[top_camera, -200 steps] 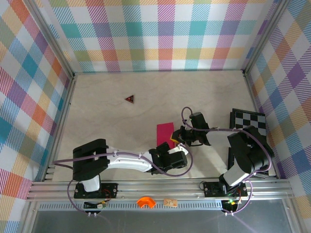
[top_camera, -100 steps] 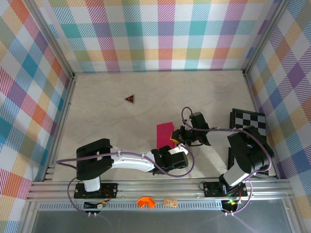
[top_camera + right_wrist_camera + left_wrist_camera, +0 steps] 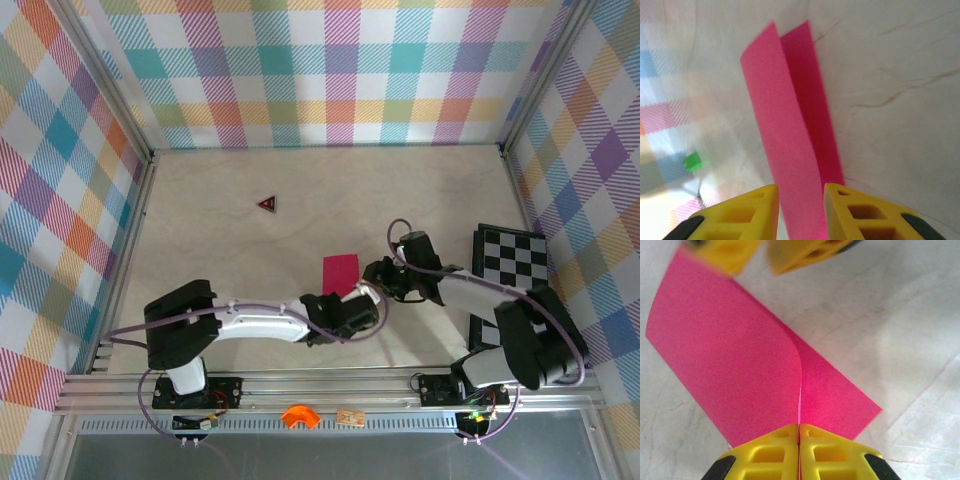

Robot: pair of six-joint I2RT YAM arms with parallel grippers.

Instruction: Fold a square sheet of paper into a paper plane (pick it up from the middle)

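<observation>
The square sheet of paper [image 3: 340, 271] is seen on the pale table [image 3: 300, 180], to the left of the checkerboard [image 3: 510, 255] and well apart from it; from above it is shown as a narrow upright strip of plain magenta-pink, nearer to the checkerboard than the dark red triangle [image 3: 267, 203] is. In the left wrist view the sheet [image 3: 740, 365] is seen folded over on itself; the upper layer is lifted and curved, a darker lower layer is left flat on the table, and the fold is loose, not creased flat. The left hand [image 3: 799, 432] is found at the sheet's corner farthest from the checkerboard's far edge; its yellow fingers [image 3: 765, 455] are pressed together, with the paper's edge pinched in the thin seam between them. The right hand [image 3: 800, 200] is placed on the checkerboard side of the sheet; its yellow fingers [image 3: 740, 215] are held apart, and the doubled paper [image 3: 790, 125] is seen passing through the gap between them, with the brighter layer standing up and the darker layer lying beside it; whether either finger is touched by the paper cannot be told. In the overhead view the left hand [image 3: 350, 298] and the right hand [image 3: 368, 280] are seen close together at the sheet's near end.
</observation>
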